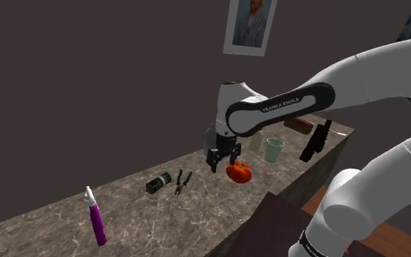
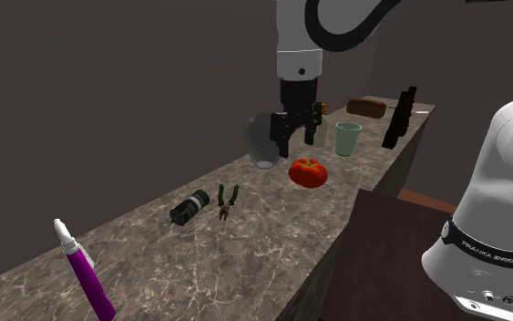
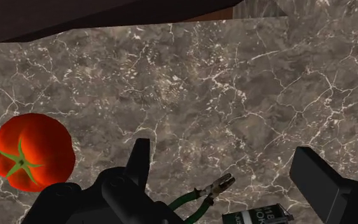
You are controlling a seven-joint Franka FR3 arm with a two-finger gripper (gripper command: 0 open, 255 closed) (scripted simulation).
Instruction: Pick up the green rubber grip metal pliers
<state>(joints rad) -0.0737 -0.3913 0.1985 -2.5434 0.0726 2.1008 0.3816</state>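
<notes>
Above the marbled table [image 1: 145, 215] the black pincer [image 1: 224, 159] hangs with its fingers spread wide and nothing between them. The pliers [image 1: 182, 180] lie flat on the table, lower than the pincer and off to one side of it, not touched. In the wrist view the pliers [image 3: 203, 194] show in the gap between the two fingers [image 3: 139, 159], close to the hand (green handles, dull metal nose). A small dark can [image 1: 158, 182] lies on its side just past the pliers, farther from the pincer. A red tomato [image 1: 239, 172] sits on the table near the pincer's other side. Beyond the tomato stands a pale cup [image 1: 273, 150], and well apart, past the can, a purple bottle [image 1: 95, 217] stands upright.
</notes>
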